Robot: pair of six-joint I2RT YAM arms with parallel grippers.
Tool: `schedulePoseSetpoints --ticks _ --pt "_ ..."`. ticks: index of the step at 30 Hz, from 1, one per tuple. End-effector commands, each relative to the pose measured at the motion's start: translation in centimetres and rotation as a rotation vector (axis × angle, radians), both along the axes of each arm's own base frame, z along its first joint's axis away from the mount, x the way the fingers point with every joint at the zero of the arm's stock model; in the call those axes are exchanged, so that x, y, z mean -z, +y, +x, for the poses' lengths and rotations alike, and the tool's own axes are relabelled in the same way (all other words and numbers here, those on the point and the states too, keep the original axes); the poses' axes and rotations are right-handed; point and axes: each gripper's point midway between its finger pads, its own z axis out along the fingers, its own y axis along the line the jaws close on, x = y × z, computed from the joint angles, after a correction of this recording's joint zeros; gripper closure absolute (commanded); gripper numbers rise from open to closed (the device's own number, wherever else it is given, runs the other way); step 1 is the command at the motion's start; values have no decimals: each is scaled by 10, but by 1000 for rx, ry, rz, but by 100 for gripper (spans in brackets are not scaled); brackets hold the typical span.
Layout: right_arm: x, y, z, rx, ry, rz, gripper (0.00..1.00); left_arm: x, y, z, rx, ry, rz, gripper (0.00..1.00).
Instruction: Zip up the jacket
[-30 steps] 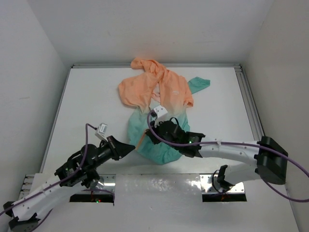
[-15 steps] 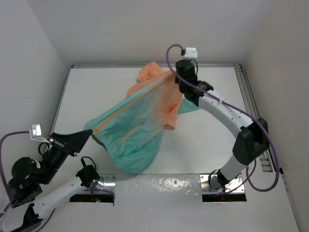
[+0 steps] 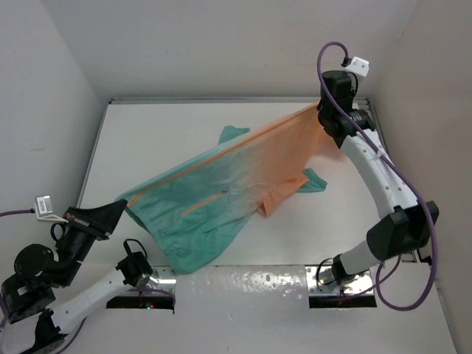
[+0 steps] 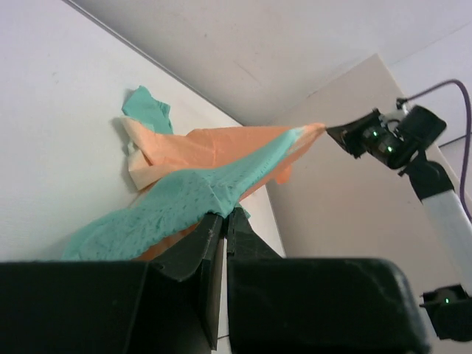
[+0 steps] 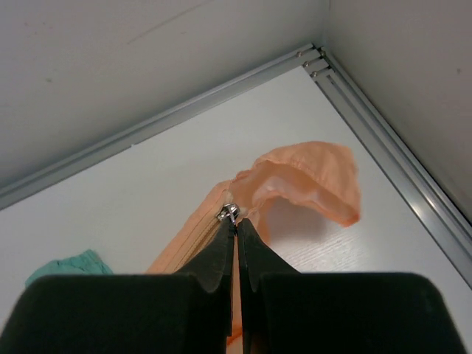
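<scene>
The jacket [image 3: 221,177] is stretched taut above the table, teal at the near left, peach-orange at the far right. My left gripper [image 3: 120,209] is shut on the teal hem [image 4: 206,195] at the near left. My right gripper [image 3: 318,112] is shut on the metal zipper pull [image 5: 228,213] at the orange collar end, at the far right corner. The zipper line [image 3: 221,155] runs closed between the two grippers. The hood [image 5: 310,181] hangs beyond the right fingers [image 5: 251,247]. A teal cuff [image 3: 230,134] shows behind the jacket.
White walls close in the table on three sides. A metal rail [image 3: 380,151] runs along the right edge, close to my right arm. Another teal sleeve end [image 3: 313,182] lies on the table [image 3: 147,140] under the jacket.
My right gripper has travelled from the jacket's hem up to the far right corner, drawing the zipper pull along. My left gripper has pulled back to the near left, stretching the jacket out.
</scene>
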Motion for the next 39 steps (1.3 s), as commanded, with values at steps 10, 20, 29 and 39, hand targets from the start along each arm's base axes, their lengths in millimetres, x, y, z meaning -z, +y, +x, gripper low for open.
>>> schedulePoseSetpoints --ticks 10,20,29,39 --pt "-104 -36 -52 79 -224 -11 100 -20 -29 24 4 -25 27 100" --pt "-42 9 -69 -144 -202 190 100 -5 -113 72 107 62 250 18" --pt "-52 83 -111 -550 -223 362 28 -42 -117 81 84 6 232 0" --pt "-51 130 -269 -1031 -328 605 1 -13 -114 49 215 -5 186 0"
